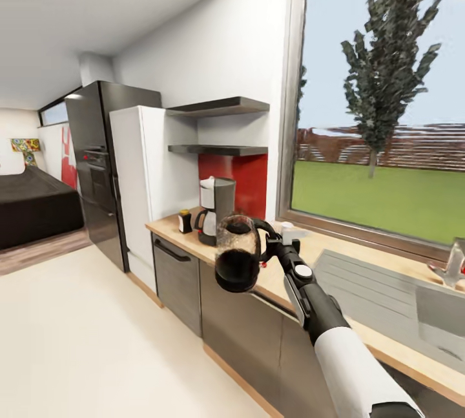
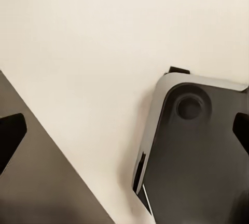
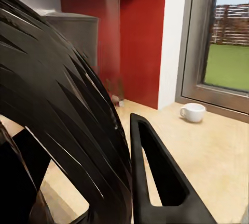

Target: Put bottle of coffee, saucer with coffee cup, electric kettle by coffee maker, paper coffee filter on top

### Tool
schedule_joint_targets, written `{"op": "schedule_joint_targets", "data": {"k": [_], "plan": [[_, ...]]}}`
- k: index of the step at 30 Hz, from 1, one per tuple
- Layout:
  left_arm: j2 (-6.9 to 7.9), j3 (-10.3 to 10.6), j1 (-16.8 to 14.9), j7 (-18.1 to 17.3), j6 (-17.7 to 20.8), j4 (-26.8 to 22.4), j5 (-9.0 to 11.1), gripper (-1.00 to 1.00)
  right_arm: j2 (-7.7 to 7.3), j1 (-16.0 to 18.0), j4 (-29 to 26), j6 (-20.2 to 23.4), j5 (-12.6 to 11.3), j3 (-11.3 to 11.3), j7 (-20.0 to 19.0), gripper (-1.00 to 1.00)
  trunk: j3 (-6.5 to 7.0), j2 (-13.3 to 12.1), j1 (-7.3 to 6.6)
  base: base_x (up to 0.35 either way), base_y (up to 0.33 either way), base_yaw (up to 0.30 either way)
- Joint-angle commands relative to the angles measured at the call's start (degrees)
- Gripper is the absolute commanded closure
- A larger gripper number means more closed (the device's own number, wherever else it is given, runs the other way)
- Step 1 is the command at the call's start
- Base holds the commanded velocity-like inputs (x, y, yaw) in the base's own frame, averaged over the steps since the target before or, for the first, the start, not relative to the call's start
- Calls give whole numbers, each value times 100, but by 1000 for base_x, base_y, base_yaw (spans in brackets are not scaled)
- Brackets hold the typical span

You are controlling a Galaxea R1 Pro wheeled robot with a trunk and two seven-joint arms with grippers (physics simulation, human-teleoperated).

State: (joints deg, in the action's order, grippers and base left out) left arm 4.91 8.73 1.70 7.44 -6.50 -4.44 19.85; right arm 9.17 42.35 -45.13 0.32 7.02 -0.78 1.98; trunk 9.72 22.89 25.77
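Step in hand: right gripper [image 1: 270,245] is carrying the rounded clear-glass electric kettle [image 1: 237,251], clamped on its handle; left gripper's state indiscernible. Next: lowering it onto the light-wood kitchen countertop [image 1: 271,279] beside the black drip coffee maker [image 1: 215,210].

Electric kettle [image 3: 62,104] cropped; sink [image 1: 439,314] cut off.

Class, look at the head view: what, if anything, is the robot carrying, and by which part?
The right end effector carries the electric kettle by its black looping handle, in the air in front of the kitchen countertop.
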Motion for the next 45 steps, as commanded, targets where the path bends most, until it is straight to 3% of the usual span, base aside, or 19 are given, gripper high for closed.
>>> {"op": "schedule_joint_targets", "data": {"k": [1, 14, 45], "plan": [[2, 50, 6, 20, -3, -15, 46, -100, 6, 4, -3, 5, 63, -9, 21, 100, 5, 4, 2, 0, 305, 247], [3, 64, 6, 20, -1, -39, 46, -100, 6, 3, -2, 11, 63, -5, 21, 100, 66, 4, 2, 11, 305, 229], [2, 85, 6, 20, 6, -39, 46, -100, 83, 1, -19, 12, 63, 8, 13, 100, 66, 4, 2, 184, 293, 2]]}}
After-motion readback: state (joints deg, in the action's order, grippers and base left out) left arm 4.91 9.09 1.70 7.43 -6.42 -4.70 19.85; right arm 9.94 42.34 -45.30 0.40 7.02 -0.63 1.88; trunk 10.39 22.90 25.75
